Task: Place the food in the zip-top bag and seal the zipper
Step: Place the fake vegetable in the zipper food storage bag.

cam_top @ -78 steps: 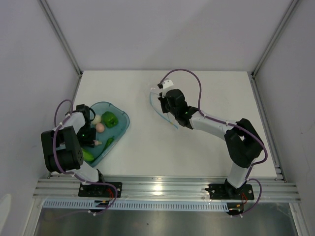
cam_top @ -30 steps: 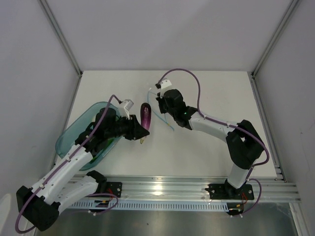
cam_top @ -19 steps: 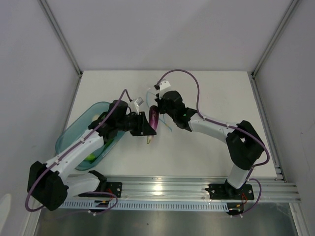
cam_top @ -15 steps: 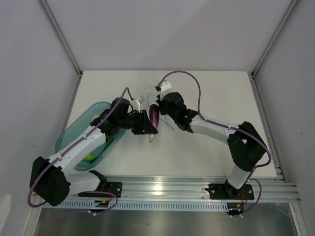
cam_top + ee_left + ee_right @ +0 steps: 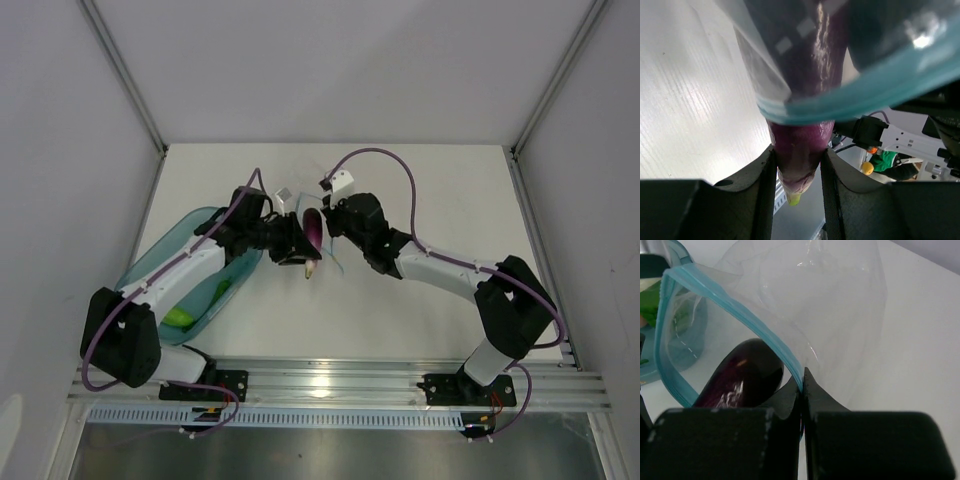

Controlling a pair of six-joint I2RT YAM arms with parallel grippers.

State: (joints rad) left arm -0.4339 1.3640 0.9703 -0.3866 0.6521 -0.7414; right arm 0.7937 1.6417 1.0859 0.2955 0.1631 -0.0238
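A purple toy eggplant (image 5: pixel 312 234), one piece of the food, is clamped near its green stem end by my left gripper (image 5: pixel 301 245). In the left wrist view the eggplant (image 5: pixel 800 145) sits between the fingers (image 5: pixel 762 200), its upper part past the teal zipper (image 5: pixel 865 95) and inside the clear zip-top bag (image 5: pixel 765 55). My right gripper (image 5: pixel 802 377) is shut on the zipper (image 5: pixel 730 305) edge, holding the bag (image 5: pixel 840 305) up with its mouth open. The eggplant's rounded end (image 5: pixel 740 380) shows within the mouth. Both grippers meet above the table's middle, right gripper (image 5: pixel 338 224) beside the left.
The translucent blue oval tray (image 5: pixel 150 285) lies at the left, under the left arm, with green food pieces (image 5: pixel 178 318) still in it. In the right wrist view the tray (image 5: pixel 685 340) shows behind the bag. Aluminium rails run along the table's sides.
My left arm has carried the eggplant from inside the tray rightward to the bag, and its end now sits inside the mouth. The right gripper has kept hold of the bag edge.
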